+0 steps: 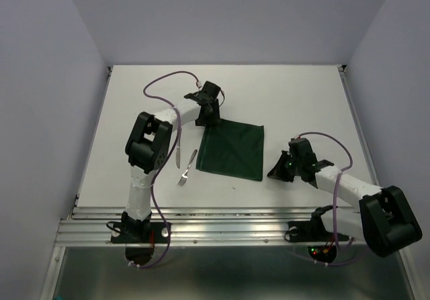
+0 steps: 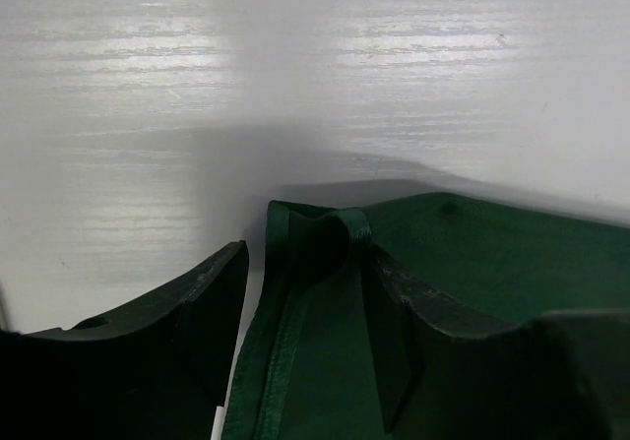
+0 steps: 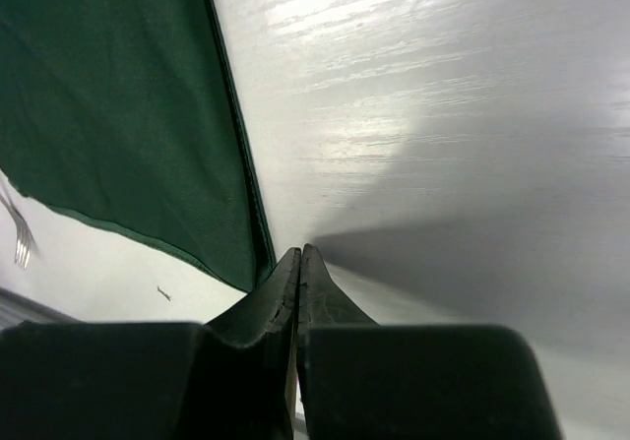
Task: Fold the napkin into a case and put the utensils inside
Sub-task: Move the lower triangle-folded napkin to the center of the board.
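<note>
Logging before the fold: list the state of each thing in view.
Dark green cloth napkin: lying spread, one corner curled up.
Silver fork: lying loose beside napkin.
Silver knife: lying loose, left of fork.
Left gripper: open astride napkin corner.
Right gripper: shut, empty.

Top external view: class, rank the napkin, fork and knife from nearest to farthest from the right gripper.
1. napkin, just left of the right gripper.
2. fork, beyond the napkin's left edge.
3. knife, left of the fork, beside the left arm.

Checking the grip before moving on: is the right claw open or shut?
Shut. In its wrist view the right claw has both fingers pressed together with nothing between them, near a corner of the napkin.
</note>
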Controlling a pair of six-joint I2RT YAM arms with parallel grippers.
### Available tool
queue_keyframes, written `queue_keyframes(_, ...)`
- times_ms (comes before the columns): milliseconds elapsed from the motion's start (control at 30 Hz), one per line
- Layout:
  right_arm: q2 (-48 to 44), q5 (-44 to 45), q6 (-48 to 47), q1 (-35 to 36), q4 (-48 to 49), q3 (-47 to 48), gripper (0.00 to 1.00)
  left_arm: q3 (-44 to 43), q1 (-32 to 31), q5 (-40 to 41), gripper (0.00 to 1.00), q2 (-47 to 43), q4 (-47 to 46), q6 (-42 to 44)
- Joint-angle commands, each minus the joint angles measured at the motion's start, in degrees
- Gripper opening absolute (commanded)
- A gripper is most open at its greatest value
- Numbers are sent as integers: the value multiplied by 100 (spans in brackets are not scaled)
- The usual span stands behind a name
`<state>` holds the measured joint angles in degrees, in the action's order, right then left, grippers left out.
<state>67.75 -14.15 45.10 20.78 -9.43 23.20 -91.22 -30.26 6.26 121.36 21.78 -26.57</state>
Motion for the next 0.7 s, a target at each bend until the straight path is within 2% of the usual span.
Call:
queue_keyframes(0,-367,685,-159,58,-497,299,1,7,20,-46,60,-296,-104,55)
queue_keyframes(200,-455,923,-221,58,-718,501,1,438,11,-266,61,-771,-288,-41)
queue_keyframes(300,-315,1037,-265,58,-718,816,1,509,3,-109,61,-842,-271,-68)
queue_keyframes(500,684,1265,-520,58,-552,1950,3,289,3,445,61,-860,-121,-77)
queue_keyframes(667,1872,1187,-696,6,-314,3215,2,271,3,438,54,-1044,-236,-51)
